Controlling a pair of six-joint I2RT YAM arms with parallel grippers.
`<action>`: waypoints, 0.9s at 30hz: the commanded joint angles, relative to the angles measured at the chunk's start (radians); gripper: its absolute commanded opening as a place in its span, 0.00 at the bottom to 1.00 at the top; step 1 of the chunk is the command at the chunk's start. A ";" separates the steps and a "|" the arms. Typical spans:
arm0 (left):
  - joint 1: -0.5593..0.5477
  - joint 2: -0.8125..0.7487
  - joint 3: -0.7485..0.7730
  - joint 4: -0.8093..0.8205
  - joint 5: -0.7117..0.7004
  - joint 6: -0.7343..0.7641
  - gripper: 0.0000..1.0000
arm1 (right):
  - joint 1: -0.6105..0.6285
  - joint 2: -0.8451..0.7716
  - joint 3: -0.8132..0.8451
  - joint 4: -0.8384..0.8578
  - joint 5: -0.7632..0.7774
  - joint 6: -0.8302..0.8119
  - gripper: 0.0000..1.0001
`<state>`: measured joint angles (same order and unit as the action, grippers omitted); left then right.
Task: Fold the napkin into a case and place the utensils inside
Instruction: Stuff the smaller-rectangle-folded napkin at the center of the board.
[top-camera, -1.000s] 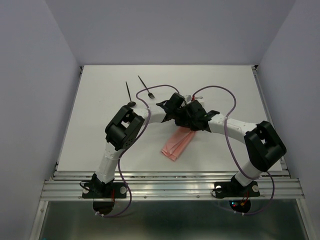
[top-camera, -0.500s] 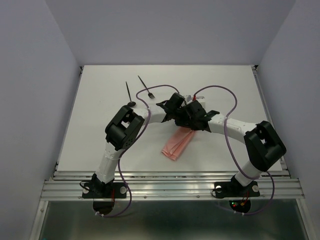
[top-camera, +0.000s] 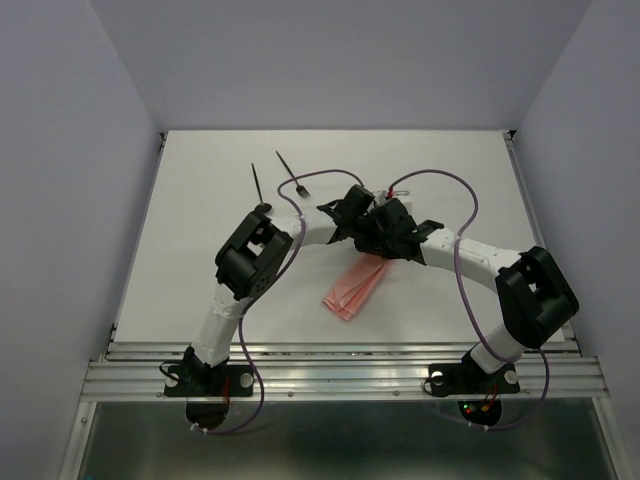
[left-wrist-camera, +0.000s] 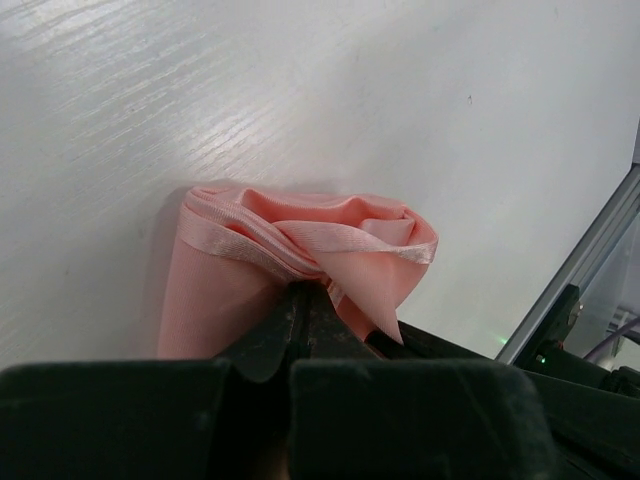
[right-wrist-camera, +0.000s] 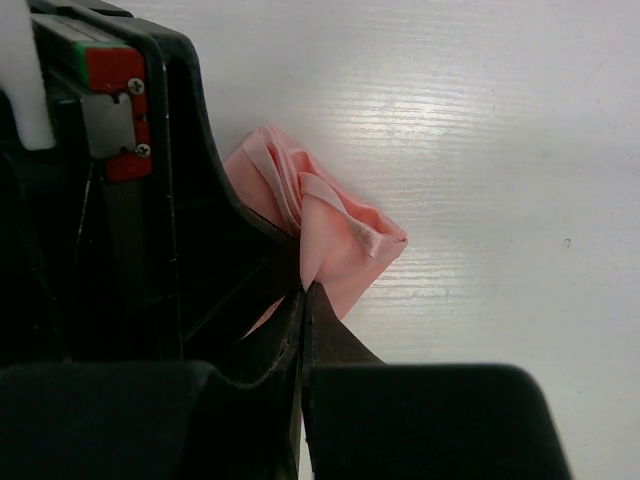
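Napkin (top-camera: 352, 288) bunched just ahead of both sets of fingertips; gathered end pinched tight by left gripper (left-wrist-camera: 305, 292) and by right gripper (right-wrist-camera: 303, 288); best to move both together, layers aligned, then lay flat without dragging.

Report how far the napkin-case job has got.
Done: the thin pale pink fabric napkin lies folded into a narrow strip on the white table. In hand: both arms' jaws are shut on its far end, where the layers bunch up. Left: the slim black fork and slim black spoon lie farther back, outside the cloth, so neither is tucked in yet.
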<state>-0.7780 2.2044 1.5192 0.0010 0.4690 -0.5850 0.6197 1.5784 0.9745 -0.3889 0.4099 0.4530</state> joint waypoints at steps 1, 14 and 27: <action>-0.009 0.009 0.045 -0.009 0.031 -0.004 0.00 | 0.005 -0.009 0.009 0.044 -0.010 0.024 0.01; -0.007 -0.034 0.032 0.001 0.017 0.011 0.00 | 0.005 0.045 -0.033 0.113 -0.013 0.046 0.01; -0.007 -0.118 0.022 -0.122 -0.092 0.074 0.00 | 0.005 0.046 -0.037 0.124 -0.026 0.052 0.01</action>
<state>-0.7784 2.1841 1.5375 -0.0784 0.4099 -0.5484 0.6189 1.6211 0.9470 -0.3134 0.3840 0.4892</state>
